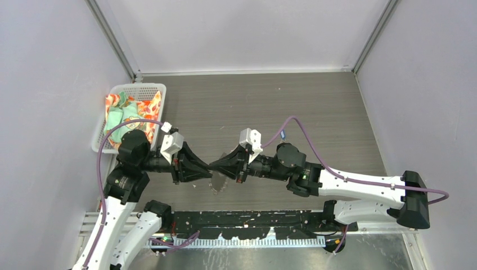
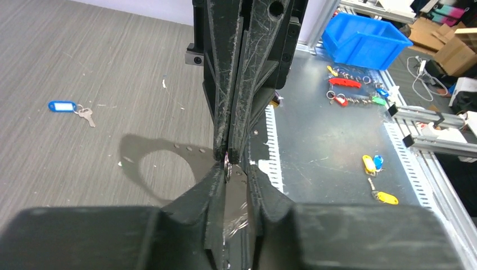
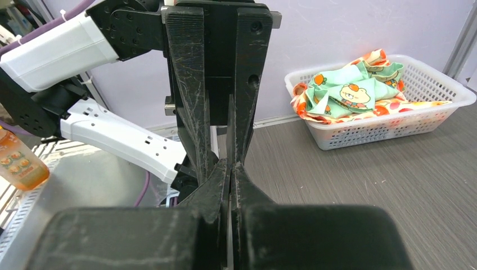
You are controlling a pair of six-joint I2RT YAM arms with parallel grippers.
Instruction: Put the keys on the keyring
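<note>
Two robot arms meet tip to tip above the grey table (image 1: 236, 107), the keyring (image 1: 218, 183) hanging in the air just beneath their joined fingertips; the right gripper (image 3: 231, 167) has its jaws pressed together and appears to pinch the ring's upper edge, while the left gripper (image 2: 233, 171) straddles the same silvery metal with its jaws narrowly apart, and whether they actually press on it cannot be told from any view; the blue-tagged key (image 2: 85, 115) lies flat on the table, well apart from both arms, and a green one is among the other keyrings on the metal platform beyond the table edge; the threading step looks not yet begun, the moment reading as a two-handed hold or handover of the ring. The likeliest trouble is a drop: should the right jaws let go before the left have a firm bite, the thin ring could slip out and fall; held by one narrow pinch, it could also swing or twist out of line, hiding its opening; with the fingertips this close, a small misjudged move could knock them together and jar the ring loose; the flat key may itself prove awkward to lift.
</note>
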